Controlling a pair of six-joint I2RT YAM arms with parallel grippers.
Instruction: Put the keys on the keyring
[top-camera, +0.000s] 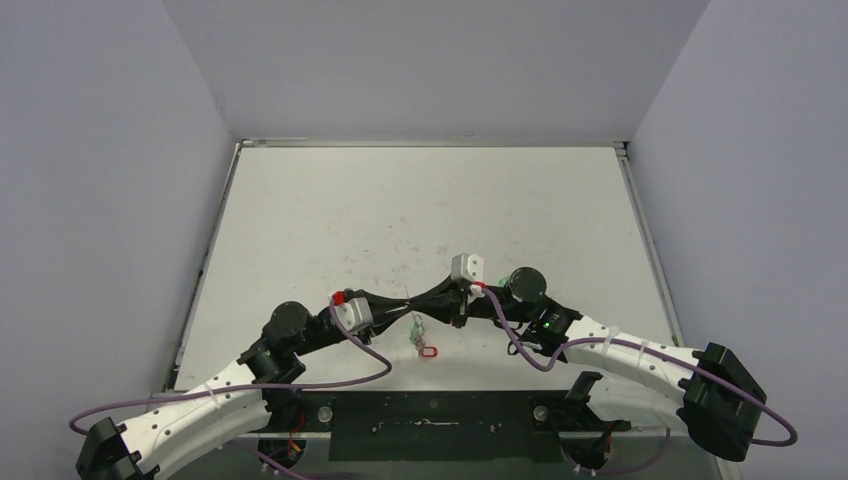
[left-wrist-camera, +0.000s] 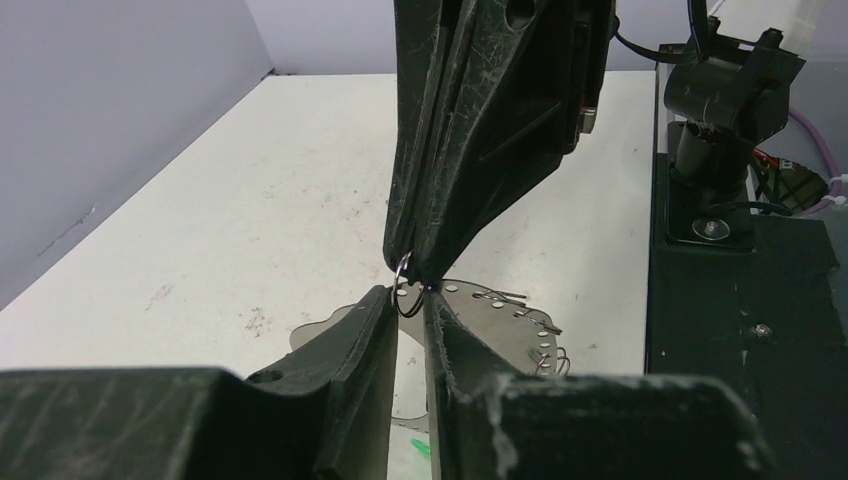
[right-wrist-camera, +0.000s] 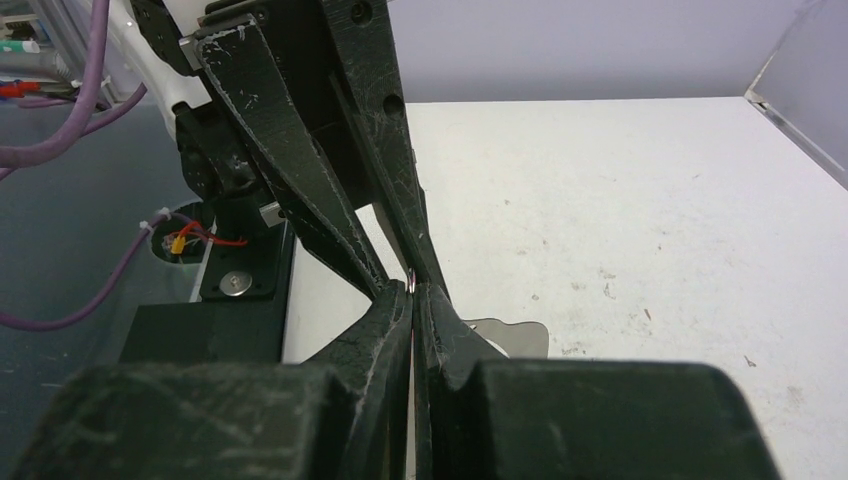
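While meeting tip to tip over the table (top-camera: 400, 200), right hand is narrowly pinching the keyring (left-wrist-camera: 500, 312) rim, left hand is slightly open beside it, keys (top-camera: 420, 338) are hanging beneath.

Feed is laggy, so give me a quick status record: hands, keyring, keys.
left hand: tips nearly together, grip unclear
right hand: shut, tip to tip with the left hand
small wire loop: between both hands' tips
keyring: right behind the tips
keys: by the hands, toward the bases, red tag showing; threaded or not, cannot tell
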